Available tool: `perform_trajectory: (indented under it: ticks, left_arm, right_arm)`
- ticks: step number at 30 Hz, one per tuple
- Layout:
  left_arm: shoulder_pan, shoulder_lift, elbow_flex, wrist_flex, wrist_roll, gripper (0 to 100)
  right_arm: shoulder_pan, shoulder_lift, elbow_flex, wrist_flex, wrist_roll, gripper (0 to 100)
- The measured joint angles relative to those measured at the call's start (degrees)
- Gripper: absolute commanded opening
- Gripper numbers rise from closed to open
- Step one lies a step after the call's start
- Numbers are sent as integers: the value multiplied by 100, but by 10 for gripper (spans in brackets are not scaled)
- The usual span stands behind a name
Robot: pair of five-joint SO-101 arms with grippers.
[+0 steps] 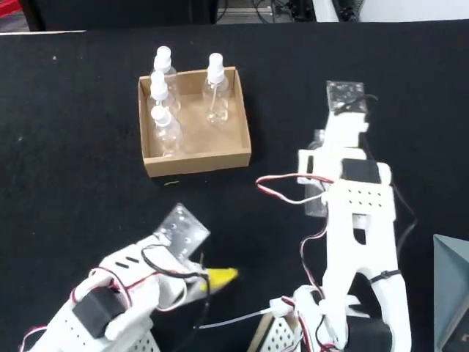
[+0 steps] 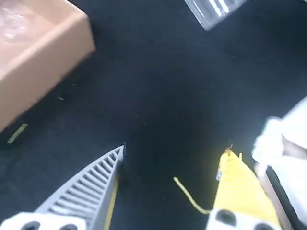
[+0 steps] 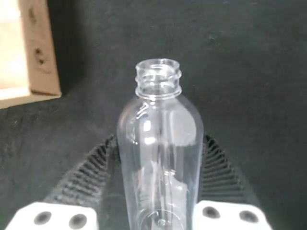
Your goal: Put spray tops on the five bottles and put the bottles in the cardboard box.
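The cardboard box [image 1: 236,149] stands on the black table and holds several clear bottles with white spray tops, such as one at the back right [image 1: 215,88]. My right gripper [image 3: 159,141] is shut on a clear bottle [image 3: 158,76] that has no top, its open neck pointing away from the wrist. In the high view this bottle [image 1: 315,202] shows beside the right arm [image 1: 355,198], right of the box. My left gripper [image 1: 209,257] is open and holds nothing, low over the table in front of the box. A white spray top [image 1: 279,306] with a thin tube lies by the arm bases.
The box corner [image 2: 43,52] is close ahead of the left gripper [image 2: 175,153], and the held bottle's base [image 2: 213,9] shows farther off. The box wall [image 3: 36,52] stands to one side of the right gripper. A grey object [image 1: 451,286] sits at the table's right edge.
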Motion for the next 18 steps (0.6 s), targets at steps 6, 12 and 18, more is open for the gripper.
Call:
perform_trajectory:
  ticks: [6,12,18]
  left_arm:
    - [659,1055,-97,-149,9,292]
    - [1301,2031,-334,-545,273,292]
    - [1582,2567,-343,-1064,440,292]
  right_arm:
    - [202,0,0,-18,-185,151]
    - [202,0,0,-18,-202,151]
    - [202,0,0,-18,-202,151]
